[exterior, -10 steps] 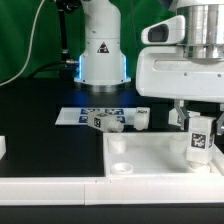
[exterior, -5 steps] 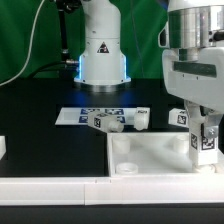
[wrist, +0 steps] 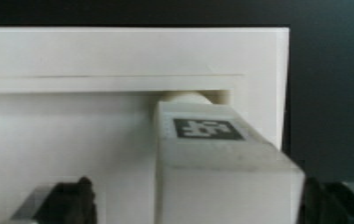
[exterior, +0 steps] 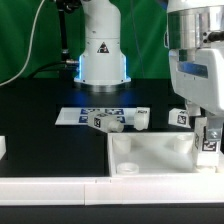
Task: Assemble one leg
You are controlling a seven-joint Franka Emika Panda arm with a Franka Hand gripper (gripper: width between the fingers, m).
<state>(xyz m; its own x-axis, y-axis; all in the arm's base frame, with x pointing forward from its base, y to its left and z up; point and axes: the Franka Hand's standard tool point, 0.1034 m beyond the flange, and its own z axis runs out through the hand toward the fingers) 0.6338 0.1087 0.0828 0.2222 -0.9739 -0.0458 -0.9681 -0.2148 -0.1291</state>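
Observation:
My gripper [exterior: 209, 132] is opening around a leg [exterior: 209, 146], a white peg with a black-and-white tag. The leg stands upright on the right end of the large flat white panel [exterior: 150, 152]. In the wrist view the leg [wrist: 218, 150] is in the space between my dark fingers [wrist: 71, 200], and its narrower round end [wrist: 183, 98] is close to the panel's raised rim [wrist: 121, 60]. My gripper [wrist: 213, 208] is at the edge of that view. Three more legs lie behind the panel: one [exterior: 100, 122], another [exterior: 142, 118] and a third [exterior: 180, 117].
The marker board [exterior: 80, 114] lies behind the loose legs. The robot base [exterior: 100, 55] stands at the back. A round socket [exterior: 123, 167] sits in the panel's near left corner. A small white part [exterior: 3, 147] is at the exterior view's left edge.
My gripper has stayed in the same place, over the panel's right end. The other legs have not moved.

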